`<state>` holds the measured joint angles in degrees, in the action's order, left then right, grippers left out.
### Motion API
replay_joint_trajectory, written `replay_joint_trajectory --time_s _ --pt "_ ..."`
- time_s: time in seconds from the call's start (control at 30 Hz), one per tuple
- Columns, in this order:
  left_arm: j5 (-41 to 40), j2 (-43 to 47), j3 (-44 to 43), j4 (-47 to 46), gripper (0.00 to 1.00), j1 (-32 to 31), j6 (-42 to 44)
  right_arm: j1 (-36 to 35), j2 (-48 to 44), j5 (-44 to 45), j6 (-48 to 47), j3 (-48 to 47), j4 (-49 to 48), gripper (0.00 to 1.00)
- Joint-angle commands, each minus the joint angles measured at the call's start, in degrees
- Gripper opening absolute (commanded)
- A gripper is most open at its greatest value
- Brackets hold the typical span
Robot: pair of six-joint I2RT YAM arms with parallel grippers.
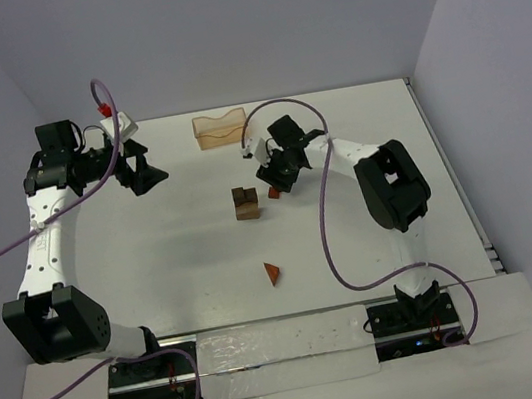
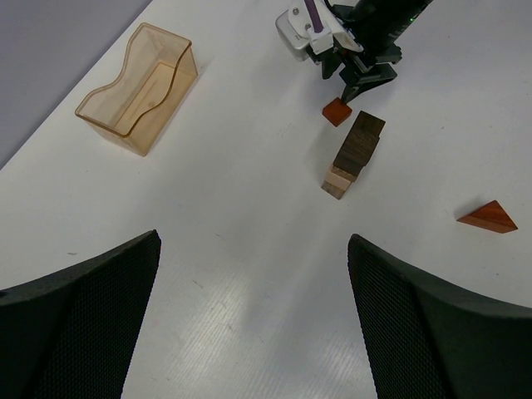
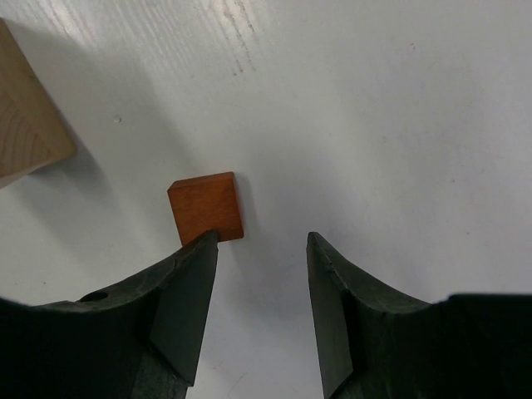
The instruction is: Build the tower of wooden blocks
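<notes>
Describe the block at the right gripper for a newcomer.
Find the dark-and-tan block stack mid-table. Right of it, at the tips of the right gripper, lies a cube. It alone is orange-red and cubic; the other reddish piece is a wedge, nearer the arms.

Tan block [image 3: 25, 108] — cut off, left edge.

White tabletop [image 1: 155, 268] is carrying a small stack of tan and dark brown wooden blocks [image 1: 244, 204] near its centre. The right claw [image 1: 277, 183] is pointing down at a small reddish-brown wooden cube [image 1: 272, 194] lying just right of the stack; its jaws are part open. A reddish-brown triangular wooden wedge [image 1: 273, 273] is lying alone, nearer the arm bases. The left claw [image 1: 142, 179] is hovering at far left, fingers spread, well apart from the blocks. A pale orange translucent tray [image 1: 220, 128] is sitting at the far edge.
</notes>
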<state>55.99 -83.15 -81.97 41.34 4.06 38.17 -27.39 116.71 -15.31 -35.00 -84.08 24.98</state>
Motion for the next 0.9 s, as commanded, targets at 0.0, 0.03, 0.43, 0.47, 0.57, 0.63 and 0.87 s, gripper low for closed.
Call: replay_joint_trajectory --time_s 0.0,0.03,0.43,0.47,0.57,0.63,0.87 --pt "2.37 1.59 0.32 -2.63 0.99 0.58 0.83 -0.77 0.97 1.71 -0.42 -2.74 1.04 0.54" --pt "2.37 1.59 0.36 -2.74 0.99 0.60 0.81 -0.90 0.97 1.51 -0.72 -2.72 1.38 0.54" --pt "2.11 0.89 -0.37 -2.94 0.99 0.68 0.59 -0.66 0.19 -1.87 -1.80 -2.93 3.98 0.51" --pt "2.19 0.72 -0.63 -2.77 0.99 0.77 0.83 -0.57 -0.07 -2.90 -1.99 -2.85 4.27 0.51" --pt "2.24 0.63 -0.82 -2.62 0.99 0.73 0.67 -0.61 -0.17 -4.23 -2.79 -3.19 5.50 0.53" --pt "2.28 0.54 -0.90 -2.67 0.99 0.69 0.67 -0.56 0.00 -4.80 -3.13 -3.80 6.54 0.55" --pt "2.37 0.01 -1.00 -3.02 0.99 0.68 0.41 -0.74 1.20 -4.92 -2.63 -6.06 7.98 0.60"
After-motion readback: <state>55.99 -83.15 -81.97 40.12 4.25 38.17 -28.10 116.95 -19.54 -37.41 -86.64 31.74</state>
